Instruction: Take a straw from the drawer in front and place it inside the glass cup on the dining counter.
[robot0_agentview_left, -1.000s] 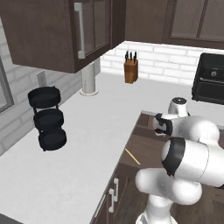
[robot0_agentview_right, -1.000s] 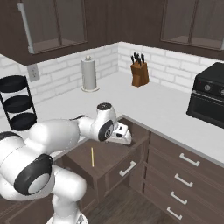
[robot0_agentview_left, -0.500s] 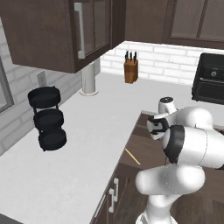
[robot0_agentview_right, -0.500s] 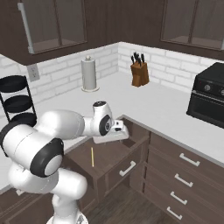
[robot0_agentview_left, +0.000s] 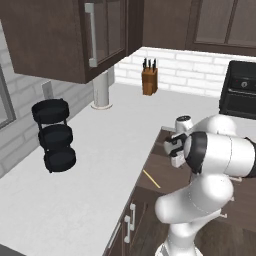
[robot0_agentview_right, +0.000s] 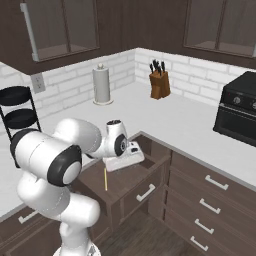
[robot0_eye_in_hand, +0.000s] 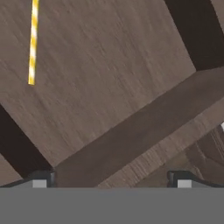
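Over the open drawer (robot0_agentview_right: 131, 181), reaching with tool (robot0_eye_in_hand: 109, 177) spread wide and empty; next, descend onto straw (robot0_eye_in_hand: 33, 41).

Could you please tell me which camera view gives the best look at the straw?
The hand view: the straw is large and striped yellow on the drawer floor. Both base views show it as a thin yellow line.

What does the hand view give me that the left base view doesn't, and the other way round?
Hand view alone: the straw's yellow-and-white stripes and the open gripper's two fingertips set wide apart. Left base view alone: the white counter, the black three-tier rack, the knife block, the paper towel roll. Both: the straw lying loose on the open drawer's wood floor.
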